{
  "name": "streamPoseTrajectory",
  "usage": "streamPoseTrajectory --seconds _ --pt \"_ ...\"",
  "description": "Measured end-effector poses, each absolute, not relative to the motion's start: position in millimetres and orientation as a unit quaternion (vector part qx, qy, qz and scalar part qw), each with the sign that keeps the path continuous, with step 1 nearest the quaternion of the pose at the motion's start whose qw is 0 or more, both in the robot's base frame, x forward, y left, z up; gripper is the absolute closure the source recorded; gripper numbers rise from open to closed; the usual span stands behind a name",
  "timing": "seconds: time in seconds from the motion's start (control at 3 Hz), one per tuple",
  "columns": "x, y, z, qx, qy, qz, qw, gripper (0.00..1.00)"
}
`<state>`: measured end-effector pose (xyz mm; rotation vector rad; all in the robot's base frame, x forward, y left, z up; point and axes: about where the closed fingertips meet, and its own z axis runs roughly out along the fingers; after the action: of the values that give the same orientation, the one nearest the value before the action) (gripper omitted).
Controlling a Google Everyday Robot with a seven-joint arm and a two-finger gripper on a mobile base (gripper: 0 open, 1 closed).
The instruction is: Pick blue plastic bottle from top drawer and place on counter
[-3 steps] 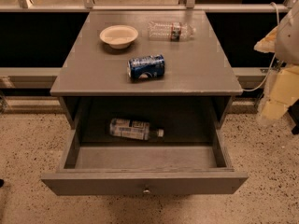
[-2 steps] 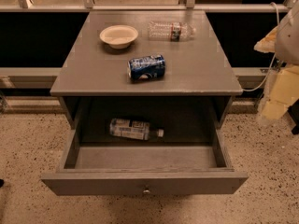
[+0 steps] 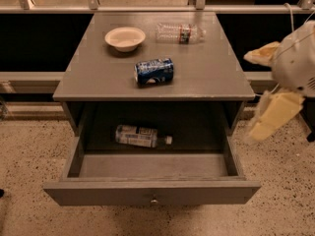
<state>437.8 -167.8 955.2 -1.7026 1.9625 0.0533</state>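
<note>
The blue plastic bottle (image 3: 140,135) lies on its side in the open top drawer (image 3: 152,193), toward the back left, with its white cap pointing right. The counter (image 3: 206,77) is the grey tabletop above the drawer. My gripper (image 3: 262,90) hangs in the air off the cabinet's right side, level with the counter's front edge and well apart from the bottle. Its cream fingers (image 3: 273,117) are spread and hold nothing.
On the counter lie a dark blue soda can (image 3: 154,71) near the front, a white bowl (image 3: 125,38) at the back left, and a clear crinkled bottle (image 3: 179,33) at the back. A railing and dark panels run behind. Speckled floor surrounds the cabinet.
</note>
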Motion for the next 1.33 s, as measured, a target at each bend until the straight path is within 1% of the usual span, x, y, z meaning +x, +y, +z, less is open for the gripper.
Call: streamPoseTrajectory --seconds 0.33,0.67,1.0,1.33 --pt "454.3 -137.9 909.3 -0.654 0.688 0.045 0.311 0.00" --pt "474.4 -135.3 914.4 -0.652 0.675 0.021 0.346 0.00" --pt "479.3 -110.5 872.1 -0.648 0.689 0.064 0.320 0.00" --pt "477.8 -96.4 816.8 -0.630 0.697 0.112 0.323 0.00"
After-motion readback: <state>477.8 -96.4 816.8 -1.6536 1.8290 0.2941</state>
